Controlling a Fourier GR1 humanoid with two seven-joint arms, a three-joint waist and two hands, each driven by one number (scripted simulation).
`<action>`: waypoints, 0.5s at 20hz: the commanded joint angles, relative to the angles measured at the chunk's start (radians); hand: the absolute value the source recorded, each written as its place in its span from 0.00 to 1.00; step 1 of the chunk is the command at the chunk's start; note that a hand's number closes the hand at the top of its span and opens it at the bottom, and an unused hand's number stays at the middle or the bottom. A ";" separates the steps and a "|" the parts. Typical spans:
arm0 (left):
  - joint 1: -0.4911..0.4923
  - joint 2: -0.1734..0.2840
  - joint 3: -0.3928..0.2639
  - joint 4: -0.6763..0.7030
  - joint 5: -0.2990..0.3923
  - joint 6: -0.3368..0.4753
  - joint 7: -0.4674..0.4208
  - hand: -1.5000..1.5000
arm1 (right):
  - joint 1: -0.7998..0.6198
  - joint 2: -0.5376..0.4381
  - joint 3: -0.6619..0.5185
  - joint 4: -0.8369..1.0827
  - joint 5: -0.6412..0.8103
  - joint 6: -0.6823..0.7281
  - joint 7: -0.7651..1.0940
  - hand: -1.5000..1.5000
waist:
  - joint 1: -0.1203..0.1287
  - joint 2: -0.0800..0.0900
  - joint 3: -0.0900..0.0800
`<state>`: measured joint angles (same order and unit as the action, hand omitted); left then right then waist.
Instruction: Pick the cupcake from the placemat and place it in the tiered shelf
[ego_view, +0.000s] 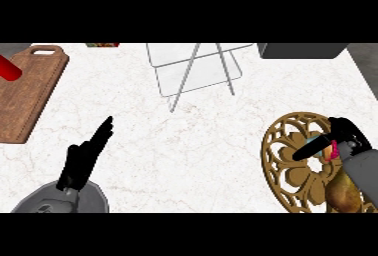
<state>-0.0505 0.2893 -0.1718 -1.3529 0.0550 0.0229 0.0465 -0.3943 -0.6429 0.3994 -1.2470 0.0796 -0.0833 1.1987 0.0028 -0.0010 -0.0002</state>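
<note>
Your right robot hand (336, 142) is open at the cupcake (325, 150) on the placemat (291, 165); grasping, lifting and carrying to the tiered shelf (193, 67) remain; left robot hand (85, 157) rests, fingers straight.

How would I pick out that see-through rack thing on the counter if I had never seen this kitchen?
Start at the white marble counter and look to its far edge, near the middle. The tiered shelf stands there, between the brown cutting board and a dark box. It alone is made of clear panels on thin metal legs.
</note>
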 joint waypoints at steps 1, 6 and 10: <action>0.085 0.015 0.012 -0.036 0.008 -0.020 -0.035 0.50 | 0.008 0.024 -0.014 0.025 0.015 0.009 0.151 0.00 | 0.005 -0.001 0.000; 0.054 0.011 0.024 -0.049 -0.019 -0.032 -0.001 0.50 | -0.027 0.083 -0.031 0.052 0.084 0.048 0.076 1.00 | 0.003 0.000 0.000; 0.066 -0.021 0.011 -0.067 -0.040 -0.016 0.013 0.50 | -0.023 0.135 -0.066 0.122 0.139 0.002 -0.011 1.00 | 0.005 0.001 0.000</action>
<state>-0.0159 0.2757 -0.1540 -1.3806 0.0330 0.0032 0.0345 -0.3982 -0.5753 0.3543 -1.1808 0.1917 -0.0727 1.1422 -0.0022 -0.0096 -0.0131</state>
